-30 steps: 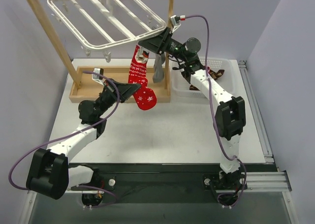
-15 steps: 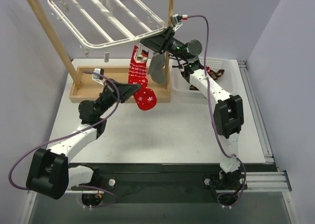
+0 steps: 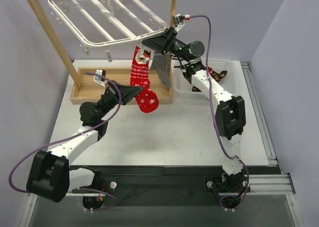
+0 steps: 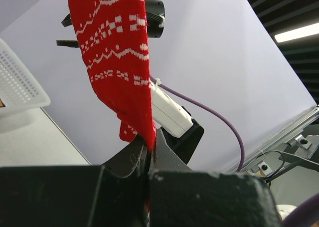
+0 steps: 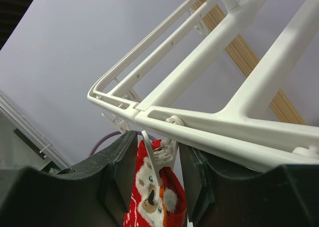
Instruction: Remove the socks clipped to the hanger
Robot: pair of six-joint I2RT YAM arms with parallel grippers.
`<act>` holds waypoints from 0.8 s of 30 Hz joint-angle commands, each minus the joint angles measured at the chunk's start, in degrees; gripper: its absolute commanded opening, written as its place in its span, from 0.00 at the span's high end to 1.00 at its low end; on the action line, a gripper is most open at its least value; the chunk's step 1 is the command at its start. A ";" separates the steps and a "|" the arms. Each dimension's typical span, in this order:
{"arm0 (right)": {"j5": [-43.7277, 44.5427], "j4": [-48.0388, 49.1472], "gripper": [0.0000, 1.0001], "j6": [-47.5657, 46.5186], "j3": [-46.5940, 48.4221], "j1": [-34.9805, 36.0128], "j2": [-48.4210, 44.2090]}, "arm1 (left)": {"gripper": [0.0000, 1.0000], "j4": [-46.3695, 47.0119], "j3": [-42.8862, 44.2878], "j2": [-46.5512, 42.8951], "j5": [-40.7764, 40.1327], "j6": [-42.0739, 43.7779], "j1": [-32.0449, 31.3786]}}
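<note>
The white hanger (image 3: 122, 37) hangs from the wooden rack. A red sock with white pattern (image 3: 141, 80) hangs from a clip (image 5: 159, 154) on its near rim. My left gripper (image 3: 138, 91) is shut on the sock's lower part; in the left wrist view (image 4: 149, 143) the red fabric (image 4: 117, 62) runs up from between the pads. My right gripper (image 3: 145, 48) is open, its jaws on either side of that clip (image 5: 157, 144), with the sock's cuff (image 5: 154, 202) below it and the hanger rim (image 5: 239, 122) above it. A grey sock (image 3: 162, 70) hangs just right of the red one.
The wooden rack post (image 3: 47, 27) and its tray base (image 3: 89, 90) stand at the back left. A white basket (image 3: 227, 62) at the back right holds a brown-and-black argyle sock (image 3: 219, 75). The right arm reaches across above the basket.
The right gripper has partly closed around the clip. The grey sock swung and now hangs at a slant. The left gripper still holds the red sock in the same place.
</note>
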 commanded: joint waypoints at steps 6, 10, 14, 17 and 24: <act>-2.85 2.69 0.55 -0.62 2.21 0.52 0.14 | 1.00 3.84 -0.08 -0.32 1.55 -0.87 -0.33; -2.94 1.80 0.57 -1.51 2.39 0.43 0.23 | 1.00 3.84 0.00 -0.23 1.72 -0.78 -0.33; -3.46 0.49 0.78 -1.94 3.18 0.52 0.67 | 1.00 3.93 -0.08 0.03 1.72 -0.87 -0.33; -3.90 -0.48 0.85 -2.30 4.06 0.52 1.02 | 1.00 3.93 -0.26 0.03 1.72 -0.87 -0.33; -3.38 -2.94 1.00 -4.05 3.53 0.52 0.32 | 1.00 3.84 -1.05 0.03 1.72 -0.96 -0.33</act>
